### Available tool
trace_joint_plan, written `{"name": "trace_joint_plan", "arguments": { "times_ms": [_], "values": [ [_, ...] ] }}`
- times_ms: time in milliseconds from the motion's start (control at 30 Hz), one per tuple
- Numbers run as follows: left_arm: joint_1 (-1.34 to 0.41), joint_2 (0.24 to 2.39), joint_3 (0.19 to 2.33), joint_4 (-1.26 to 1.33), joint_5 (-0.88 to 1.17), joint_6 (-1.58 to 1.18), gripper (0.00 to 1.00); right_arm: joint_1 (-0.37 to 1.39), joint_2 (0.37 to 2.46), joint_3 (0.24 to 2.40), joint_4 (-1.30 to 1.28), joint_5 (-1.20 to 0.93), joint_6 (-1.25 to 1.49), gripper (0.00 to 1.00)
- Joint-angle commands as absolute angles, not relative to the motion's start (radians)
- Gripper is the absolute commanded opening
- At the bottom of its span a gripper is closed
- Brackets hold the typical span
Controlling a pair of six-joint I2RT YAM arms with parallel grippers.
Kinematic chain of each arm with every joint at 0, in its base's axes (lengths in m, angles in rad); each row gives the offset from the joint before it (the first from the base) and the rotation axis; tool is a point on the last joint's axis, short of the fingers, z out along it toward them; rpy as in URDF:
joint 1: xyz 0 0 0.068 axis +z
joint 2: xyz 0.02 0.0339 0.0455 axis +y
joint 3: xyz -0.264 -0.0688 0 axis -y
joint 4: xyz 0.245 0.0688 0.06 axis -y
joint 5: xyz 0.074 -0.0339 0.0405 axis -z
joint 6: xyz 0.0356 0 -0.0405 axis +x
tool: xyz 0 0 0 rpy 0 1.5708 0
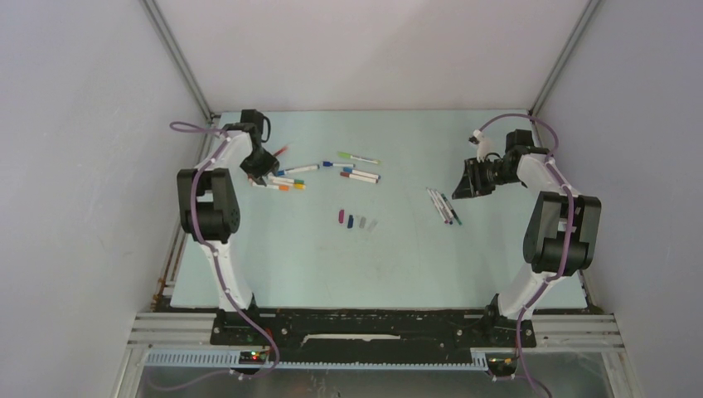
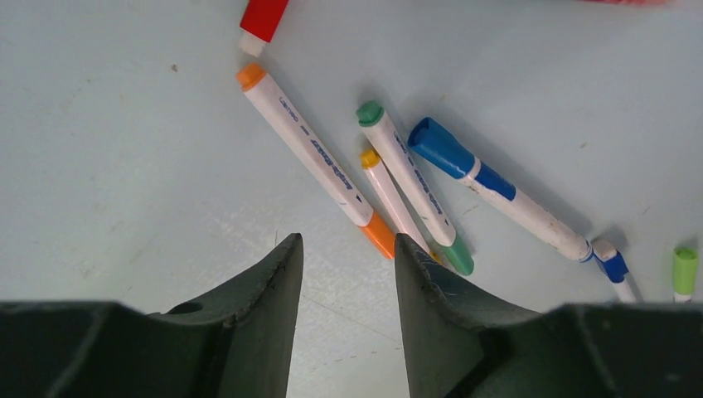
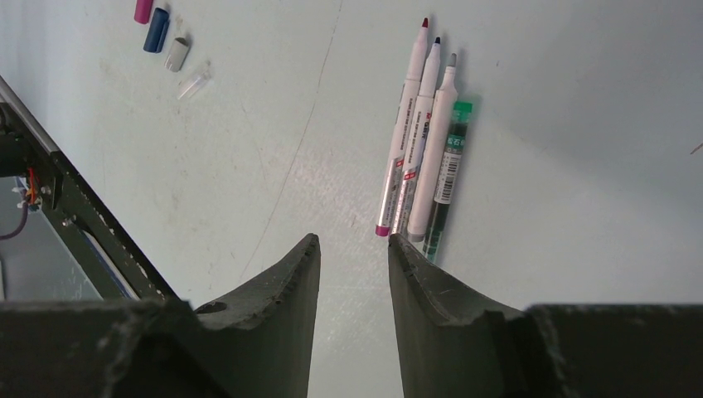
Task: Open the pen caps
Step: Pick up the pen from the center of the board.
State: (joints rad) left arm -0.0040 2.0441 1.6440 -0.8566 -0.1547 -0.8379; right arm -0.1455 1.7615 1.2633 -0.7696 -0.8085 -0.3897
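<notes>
Several capped pens (image 1: 286, 180) lie at the table's back left, under my left gripper (image 1: 260, 171). In the left wrist view an orange pen (image 2: 313, 157), a green pen (image 2: 412, 182) and a blue pen (image 2: 497, 186) lie just ahead of my open, empty left gripper (image 2: 346, 240). More capped pens (image 1: 358, 166) lie at mid back. Several uncapped pens (image 1: 443, 206) lie side by side at the right, also in the right wrist view (image 3: 423, 141). Loose pen caps (image 1: 357, 220) sit in a row at centre. My right gripper (image 1: 466, 184) is open and empty (image 3: 352, 240), just short of the uncapped pens.
A red pen end (image 2: 262, 21) shows at the top of the left wrist view. The table's dark metal frame edge (image 3: 75, 207) runs along the left of the right wrist view. Grey walls enclose the table on three sides.
</notes>
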Motion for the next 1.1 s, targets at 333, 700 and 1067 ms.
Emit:
{"name": "trace_joint_plan", "arguments": {
  "times_ms": [333,700,1067],
  "values": [
    [0.025,2.134,1.783,-0.923,-0.18,-0.841,0.47,-0.147,1.717,1.304,-0.778,-0.822,-0.407,0.39],
    [0.03,2.162,1.775,-0.931,-0.182,-0.841,0.43,-0.147,1.717,1.304,-0.778,-0.821,-0.408,0.39],
    [0.038,2.151,1.736,-0.906,-0.172,-0.845,0.38,-0.147,1.719,1.304,-0.778,-0.822,-0.41,0.4]
  ]
}}
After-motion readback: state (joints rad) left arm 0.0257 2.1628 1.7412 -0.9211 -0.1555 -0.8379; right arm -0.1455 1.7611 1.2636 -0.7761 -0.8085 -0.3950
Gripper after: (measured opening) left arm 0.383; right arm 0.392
